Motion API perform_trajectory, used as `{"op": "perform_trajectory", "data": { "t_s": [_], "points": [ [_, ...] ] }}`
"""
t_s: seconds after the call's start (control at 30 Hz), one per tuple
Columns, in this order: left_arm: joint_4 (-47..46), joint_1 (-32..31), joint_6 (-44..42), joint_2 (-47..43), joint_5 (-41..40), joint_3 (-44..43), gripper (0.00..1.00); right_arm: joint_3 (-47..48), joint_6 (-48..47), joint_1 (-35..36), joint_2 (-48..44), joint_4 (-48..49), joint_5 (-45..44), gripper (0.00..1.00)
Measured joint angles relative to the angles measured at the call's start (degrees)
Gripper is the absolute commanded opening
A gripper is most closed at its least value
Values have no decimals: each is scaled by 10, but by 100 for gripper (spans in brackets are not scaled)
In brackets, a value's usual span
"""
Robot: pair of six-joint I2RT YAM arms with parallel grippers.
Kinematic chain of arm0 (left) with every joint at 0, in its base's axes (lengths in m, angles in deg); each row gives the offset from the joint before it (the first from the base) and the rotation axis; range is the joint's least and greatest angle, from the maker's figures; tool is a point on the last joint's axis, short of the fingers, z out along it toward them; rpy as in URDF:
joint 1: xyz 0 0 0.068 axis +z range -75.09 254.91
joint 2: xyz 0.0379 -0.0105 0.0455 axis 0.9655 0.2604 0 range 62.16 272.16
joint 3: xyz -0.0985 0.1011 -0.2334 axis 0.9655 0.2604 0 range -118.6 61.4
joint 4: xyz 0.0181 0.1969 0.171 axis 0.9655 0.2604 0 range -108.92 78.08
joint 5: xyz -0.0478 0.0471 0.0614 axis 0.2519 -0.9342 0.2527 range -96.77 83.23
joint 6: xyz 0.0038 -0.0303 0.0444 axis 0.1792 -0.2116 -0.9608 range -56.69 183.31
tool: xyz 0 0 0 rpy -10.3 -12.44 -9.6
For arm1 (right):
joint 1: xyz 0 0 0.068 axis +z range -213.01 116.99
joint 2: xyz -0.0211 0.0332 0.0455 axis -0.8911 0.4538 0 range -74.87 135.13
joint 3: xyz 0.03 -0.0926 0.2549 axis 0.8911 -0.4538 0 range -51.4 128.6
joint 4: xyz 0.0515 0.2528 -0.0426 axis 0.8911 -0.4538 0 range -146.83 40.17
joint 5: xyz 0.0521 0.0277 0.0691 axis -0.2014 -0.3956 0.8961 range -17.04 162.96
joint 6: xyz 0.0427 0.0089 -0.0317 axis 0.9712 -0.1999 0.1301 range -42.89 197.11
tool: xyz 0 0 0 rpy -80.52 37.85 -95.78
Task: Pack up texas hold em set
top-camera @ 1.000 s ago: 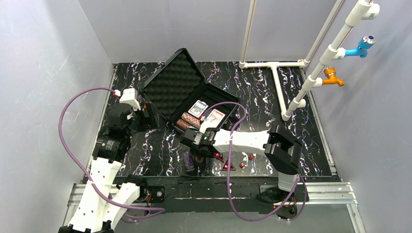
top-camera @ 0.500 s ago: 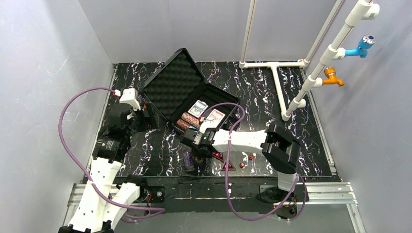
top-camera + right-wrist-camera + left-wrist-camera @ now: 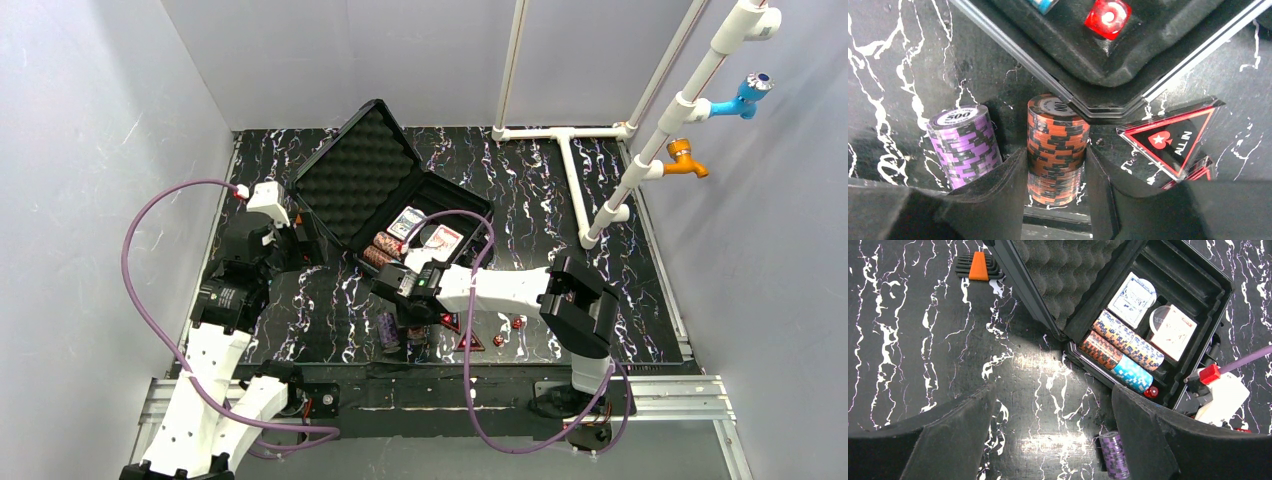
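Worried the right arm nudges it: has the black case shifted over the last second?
No. Seen from above, the case keeps the same spot and angle against the white pipe frame.

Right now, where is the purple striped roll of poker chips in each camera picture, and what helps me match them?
Top external: the purple striped roll of poker chips sits low in the picture, below the open black plastic case.
Left wrist: at the bottom edge, right of centre.
Right wrist: lower left, beside the orange-brown chip stack.
Shared landmark: that case's near corner.
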Motion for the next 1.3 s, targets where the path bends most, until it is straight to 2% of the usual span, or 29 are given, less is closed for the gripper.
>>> {"op": "perform_trajectory", "data": {
  "t_s": [0.2,0.3,0.4,0.57,0.63,0.8,0.97,1.17,1.3],
  "points": [
    [0,0,0,4,0,0,85,-3,-88,0,-3,7,19,7],
    [1,0,0,6,0,-3,85,-19,-113,0,-14,18,26,11],
    [0,0,0,7,0,-2,85,-26,-127,0,-19,18,33,25],
    [0,0,0,10,0,-2,85,-26,-136,0,-20,17,33,67],
    [0,0,0,10,0,-2,85,-26,-138,0,-19,9,33,74],
    [0,0,0,10,0,-2,85,-26,-134,0,-18,-25,29,75],
    [0,0,0,10,0,-2,85,-19,-119,0,-14,-44,21,68],
    [0,0,0,10,0,-2,85,-4,-105,2,-7,-48,17,64],
    [0,0,0,10,0,-2,85,10,-104,3,3,-47,14,55]
  ]
}}
